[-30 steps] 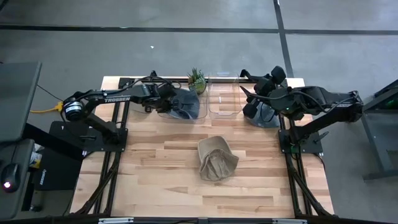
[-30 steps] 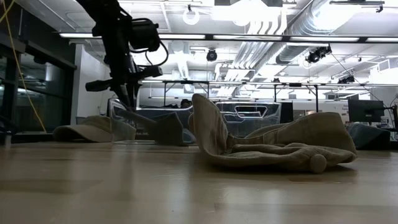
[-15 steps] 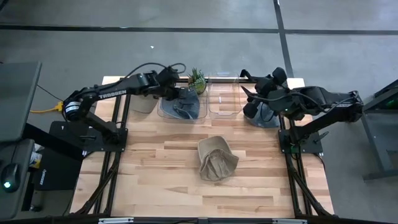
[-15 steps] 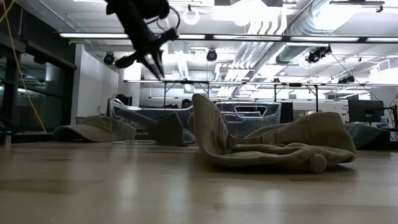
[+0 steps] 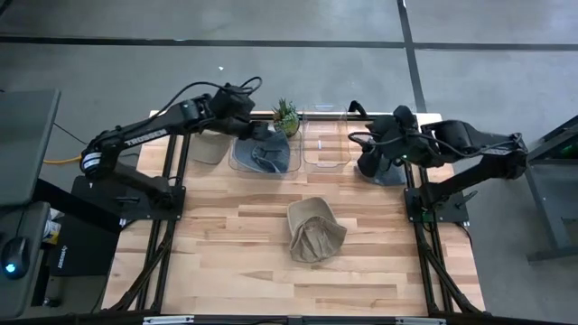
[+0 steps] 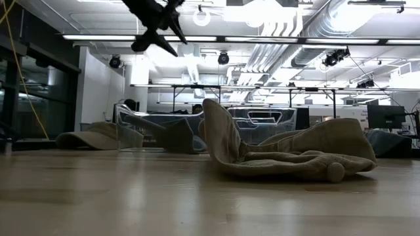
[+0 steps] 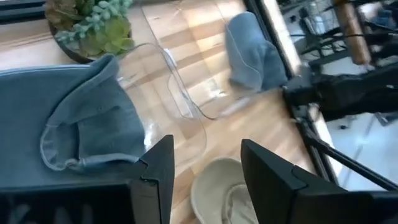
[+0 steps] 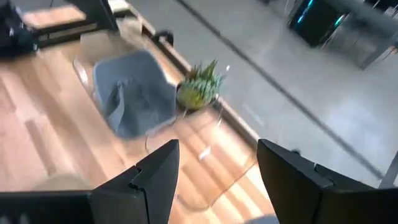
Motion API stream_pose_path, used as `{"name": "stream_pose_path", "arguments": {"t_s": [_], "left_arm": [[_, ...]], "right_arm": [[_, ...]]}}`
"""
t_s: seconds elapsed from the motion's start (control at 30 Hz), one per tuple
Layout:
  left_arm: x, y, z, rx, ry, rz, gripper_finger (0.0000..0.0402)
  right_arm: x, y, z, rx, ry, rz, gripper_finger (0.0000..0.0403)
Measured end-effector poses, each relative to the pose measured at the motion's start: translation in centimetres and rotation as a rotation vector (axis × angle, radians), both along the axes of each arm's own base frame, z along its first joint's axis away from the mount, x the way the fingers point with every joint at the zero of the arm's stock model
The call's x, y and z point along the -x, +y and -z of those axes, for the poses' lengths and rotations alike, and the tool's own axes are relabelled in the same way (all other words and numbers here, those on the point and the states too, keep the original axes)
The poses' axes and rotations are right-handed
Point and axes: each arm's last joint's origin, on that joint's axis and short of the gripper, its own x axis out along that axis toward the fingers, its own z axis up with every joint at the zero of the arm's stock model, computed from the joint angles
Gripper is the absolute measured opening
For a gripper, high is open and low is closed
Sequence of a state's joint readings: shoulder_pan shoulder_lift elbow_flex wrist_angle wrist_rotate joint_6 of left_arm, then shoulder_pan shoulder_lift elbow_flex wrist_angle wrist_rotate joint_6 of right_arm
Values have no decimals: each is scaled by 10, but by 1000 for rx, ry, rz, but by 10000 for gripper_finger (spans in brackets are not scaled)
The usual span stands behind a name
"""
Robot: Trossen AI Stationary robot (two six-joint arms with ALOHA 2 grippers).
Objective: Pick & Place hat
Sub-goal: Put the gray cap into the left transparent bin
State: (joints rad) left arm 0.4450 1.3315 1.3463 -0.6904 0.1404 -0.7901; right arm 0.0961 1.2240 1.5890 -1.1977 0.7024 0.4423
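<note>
A crumpled tan hat (image 5: 314, 230) lies on the table's middle, also low in the left wrist view (image 7: 217, 193) and the low view (image 6: 289, 154). A blue hat (image 5: 269, 155) lies inside the left clear bin (image 5: 237, 161). My left gripper (image 5: 259, 129) hangs open above that bin, empty, high in the low view (image 6: 157, 19). Another blue hat (image 5: 386, 171) lies on the table at the right. My right gripper (image 5: 359, 146) hovers open beside it. In the wrist views both grippers (image 7: 205, 186) (image 8: 217, 186) show a wide gap.
A second clear bin (image 5: 327, 144) stands right of the first. A small potted plant (image 5: 285, 116) sits at the far edge between them. A tan cap (image 5: 208, 149) lies left of the bins. Bare wood spreads toward the near edge.
My left gripper has risen out of the left bin and moved up and toward the far edge, open and holding nothing. The blue hat stays lying in the bin. The tan hat has not moved.
</note>
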Motion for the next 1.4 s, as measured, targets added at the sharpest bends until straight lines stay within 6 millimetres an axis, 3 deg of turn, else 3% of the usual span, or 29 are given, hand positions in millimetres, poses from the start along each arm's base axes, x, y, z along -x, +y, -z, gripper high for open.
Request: {"name": "stream_pose_path", "arguments": {"t_s": [0.1, 0.23, 0.4, 0.7, 0.93, 1.13, 1.4], "left_arm": [[9, -5, -13, -30, -88, 31, 149], [23, -14, -12, -54, -226, 85, 149], [45, -26, 6, -21, -374, 77, 150], [77, -41, 45, 84, -547, 21, 150], [87, -46, 62, 109, -587, 12, 150], [88, -47, 65, 106, -576, 30, 150], [88, -48, 65, 98, -572, 85, 149]], "right_arm": [[4, -4, 7, -51, 75, -4, 211], [7, -8, 29, -112, 168, -6, 211], [11, -13, 56, -180, 244, -15, 211], [27, -29, 79, -291, 233, -6, 211], [35, -50, 103, -328, 222, 40, 211], [24, -61, 129, -331, 289, 44, 211], [-1, -56, 154, -392, 397, 90, 211]]}}
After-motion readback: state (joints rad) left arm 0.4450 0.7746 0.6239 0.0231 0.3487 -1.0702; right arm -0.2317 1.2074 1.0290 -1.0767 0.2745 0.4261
